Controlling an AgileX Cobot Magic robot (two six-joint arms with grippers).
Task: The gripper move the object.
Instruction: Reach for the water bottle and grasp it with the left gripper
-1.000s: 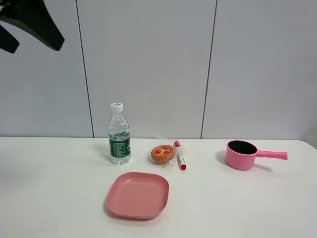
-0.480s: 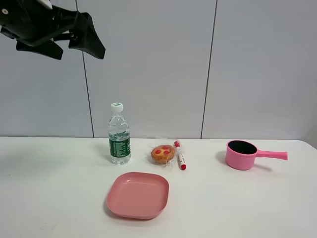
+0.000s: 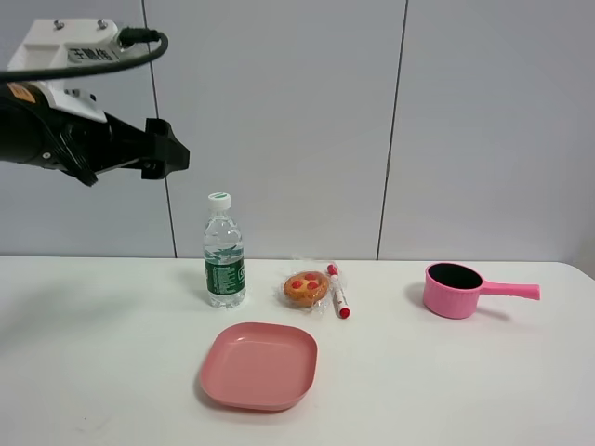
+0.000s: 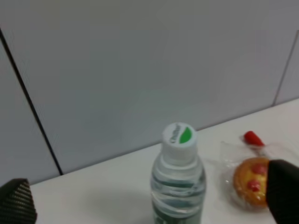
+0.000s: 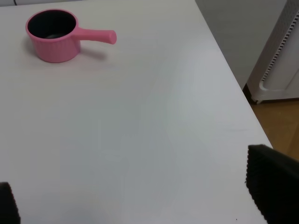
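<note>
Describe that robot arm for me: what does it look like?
The left gripper is black and blocky. A white bracket with dark lettering sits on top, a black cable loops from it, and an orange band marks the arm.

plate (image 3: 258,364): pink, square, front centre of white table (image 3: 446,381)
pastry (image 3: 305,289): round, red spots, clear wrapper, behind plate
marker (image 3: 338,293): red-capped, just beside pastry
saucepan (image 3: 453,290): pink, upright, handle pointing right, well apart
floor unit (image 5: 280,56): white, slatted, maybe a heater
</note>
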